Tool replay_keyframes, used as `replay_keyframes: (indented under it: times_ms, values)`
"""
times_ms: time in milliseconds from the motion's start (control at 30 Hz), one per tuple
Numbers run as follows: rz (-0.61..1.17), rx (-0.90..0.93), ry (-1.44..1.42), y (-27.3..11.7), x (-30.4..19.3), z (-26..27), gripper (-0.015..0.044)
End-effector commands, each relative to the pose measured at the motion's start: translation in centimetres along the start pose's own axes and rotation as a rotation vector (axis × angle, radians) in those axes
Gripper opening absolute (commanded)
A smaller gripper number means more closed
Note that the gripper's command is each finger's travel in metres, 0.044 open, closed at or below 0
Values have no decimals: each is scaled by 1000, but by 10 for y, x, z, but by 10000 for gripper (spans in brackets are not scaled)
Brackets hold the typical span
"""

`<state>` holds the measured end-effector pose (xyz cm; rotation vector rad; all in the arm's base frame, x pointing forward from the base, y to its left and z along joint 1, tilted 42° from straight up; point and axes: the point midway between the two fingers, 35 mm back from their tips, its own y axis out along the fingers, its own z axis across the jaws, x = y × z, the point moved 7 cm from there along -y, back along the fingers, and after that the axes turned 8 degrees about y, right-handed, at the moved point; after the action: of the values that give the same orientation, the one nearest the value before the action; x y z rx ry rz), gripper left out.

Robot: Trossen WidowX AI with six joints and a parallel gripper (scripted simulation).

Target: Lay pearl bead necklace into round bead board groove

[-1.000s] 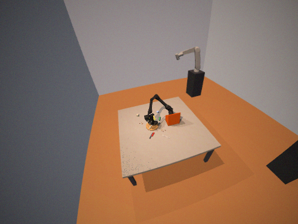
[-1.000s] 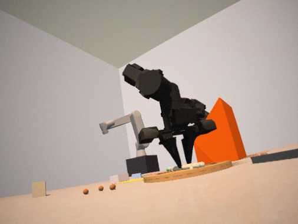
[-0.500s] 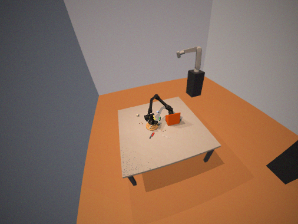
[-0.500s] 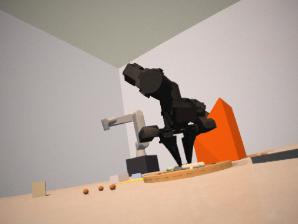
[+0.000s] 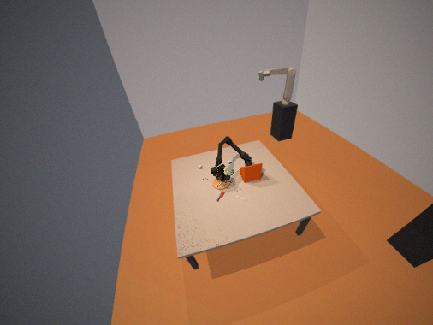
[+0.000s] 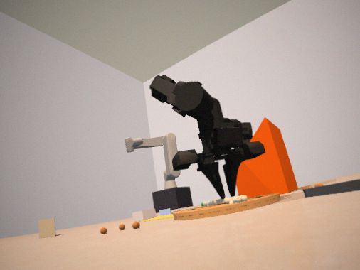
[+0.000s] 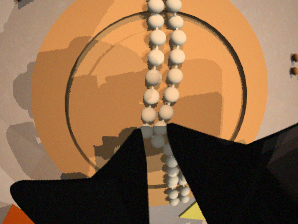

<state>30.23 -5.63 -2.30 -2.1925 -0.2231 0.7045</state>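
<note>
The round wooden bead board point(image 5: 216, 186) point(image 6: 192, 214) point(image 7: 250, 50) lies flat on the table, with a dark circular groove. The pearl bead necklace point(image 6: 240, 199) point(image 7: 156, 56) lies across the middle of the board as two nearly parallel strands, crossing the groove at the top of the wrist view. Its lower end reaches past the board's edge, near the yellow piece. My gripper point(image 6: 228, 197) point(image 7: 154, 132) points down over the board, its fingertips close together at bead height. It is shut on both strands of the necklace, which bend at the fingertips. The fingers hide part of the groove.
An orange upright block point(image 5: 251, 173) point(image 6: 267, 163) stands beside the board. A yellow piece point(image 6: 156, 218) point(image 7: 194, 212), small brown balls point(image 6: 136, 225) and a tan block point(image 6: 47, 228) lie around it. A red and dark object point(image 5: 220, 196) lies in front. A pale arm point(image 5: 289, 85) stands beyond the table.
</note>
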Motion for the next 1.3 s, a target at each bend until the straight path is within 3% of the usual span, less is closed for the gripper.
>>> replay_keyframes:
  times_ms: [0, 33, 600, 1267]
  values:
    - [0, -2, 3, 3, -1, 1, 0]
    - [0, -2, 3, 3, -1, 1, 0]
    - [-1, -1, 1, 0, 0, 0, 440]
    - [0, -2, 4, -1, 0, 0, 440]
